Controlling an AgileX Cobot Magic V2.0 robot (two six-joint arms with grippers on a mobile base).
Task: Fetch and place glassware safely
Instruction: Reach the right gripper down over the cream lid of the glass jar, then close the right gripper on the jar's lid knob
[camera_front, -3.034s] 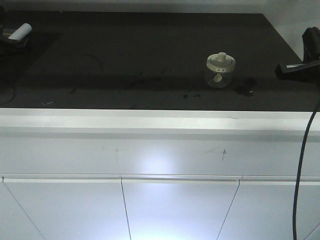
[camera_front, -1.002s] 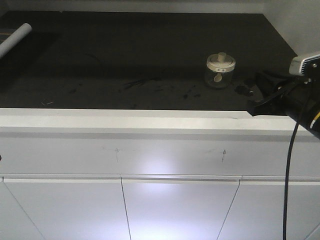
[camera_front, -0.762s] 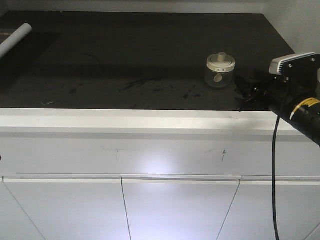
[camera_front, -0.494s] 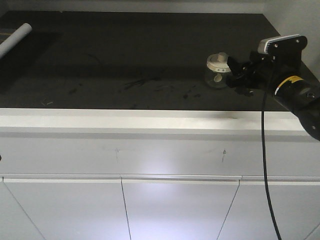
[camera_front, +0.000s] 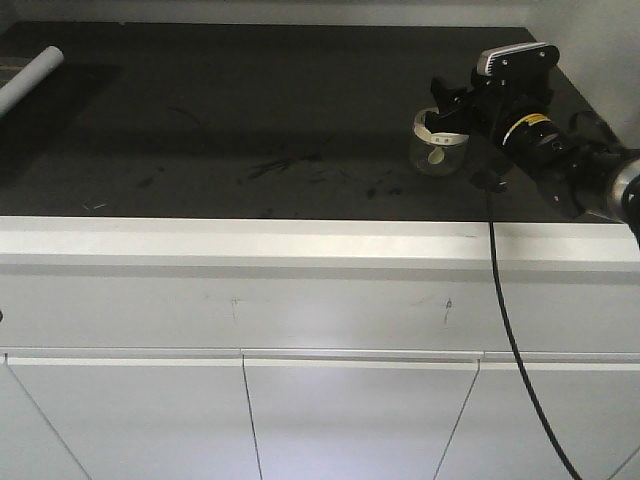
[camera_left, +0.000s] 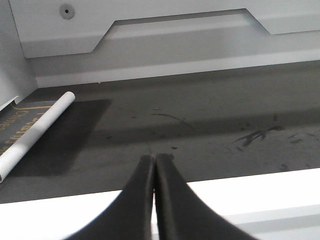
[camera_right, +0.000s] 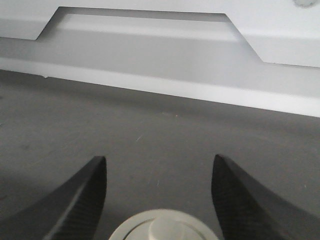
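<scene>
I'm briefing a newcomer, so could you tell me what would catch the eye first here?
The open right gripper hangs over the jar at the right of the dark counter, its fingers either side of the cream lid. Far left lies a white tube; the left gripper is shut.

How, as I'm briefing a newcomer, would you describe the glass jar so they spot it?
On the dark countertop, look toward the right end. The glass jar stands there by the right tool. Unlike the white tube far left, it is squat, clear, cream-lidded.
</scene>
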